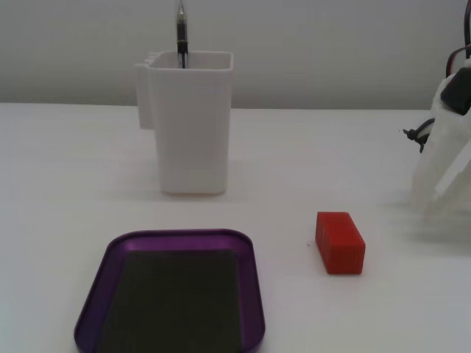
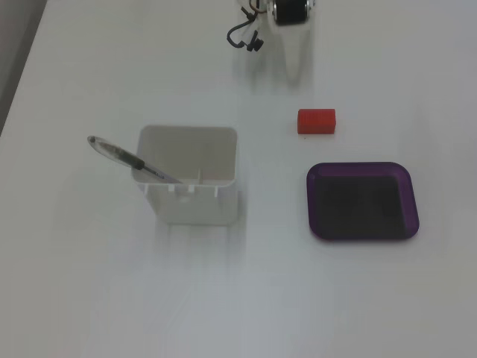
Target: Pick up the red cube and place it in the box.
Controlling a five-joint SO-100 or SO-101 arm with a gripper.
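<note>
On a white desk [image 2: 89,298], the red cube [image 2: 317,121] lies beside the purple box [image 2: 363,168]; the hand [image 2: 294,63], grip state unclear, could nudge it aside.

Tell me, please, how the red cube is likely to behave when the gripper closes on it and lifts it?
The red cube looks like a rigid block with flat faces, so it should probably sit still rather than roll. Its finely ribbed sides may help grip. Being small, it is likely light and could skid on the smooth white table if nudged.

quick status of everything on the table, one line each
red cube: lying on the table, apart from the tray, not gripped
box: purple tray, empty
white container: upright, open top, pen inside
pen: leaning in the container
gripper: near the cube, empty; jaw state unclear
</note>
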